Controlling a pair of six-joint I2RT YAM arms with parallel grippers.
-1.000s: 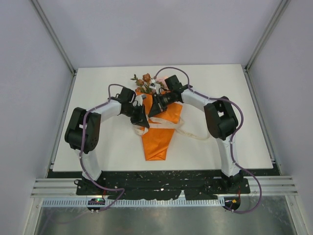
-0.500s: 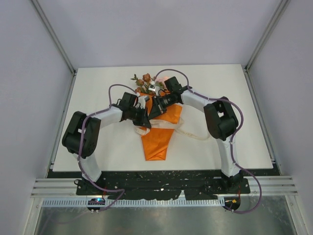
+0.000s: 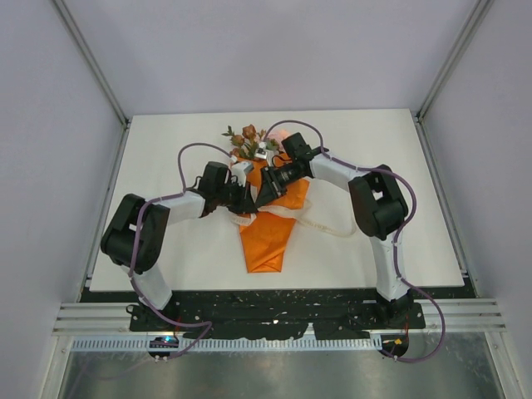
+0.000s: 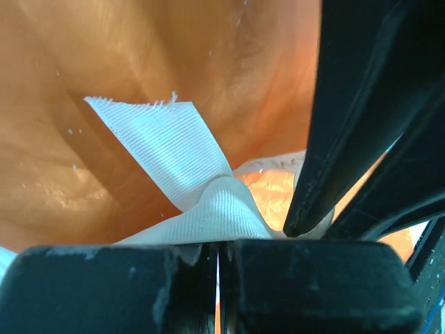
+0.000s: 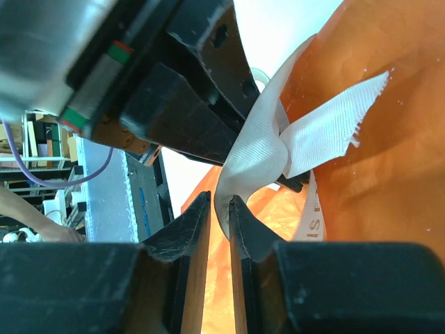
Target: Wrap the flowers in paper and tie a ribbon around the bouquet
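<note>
Bouquet (image 3: 268, 237), mid-tabletop: ribbon (image 4: 167, 139) tying apparently underway, left gripper (image 4: 217, 249) clamped on ribbon, right gripper (image 5: 217, 206) slightly parted; next probably needs ends drawn taut.

We see bare white table (image 3: 166, 249) at the far left, the far right and along the near edge on either side of the crinkly orange paper cone (image 3: 266, 241). Over the cone's middle the left pincer (image 3: 247, 202) and the right pincer (image 3: 264, 198) nearly touch, blocking passage. A cream-white fabric ribbon (image 3: 322, 228) loops across the table to the right.
</note>
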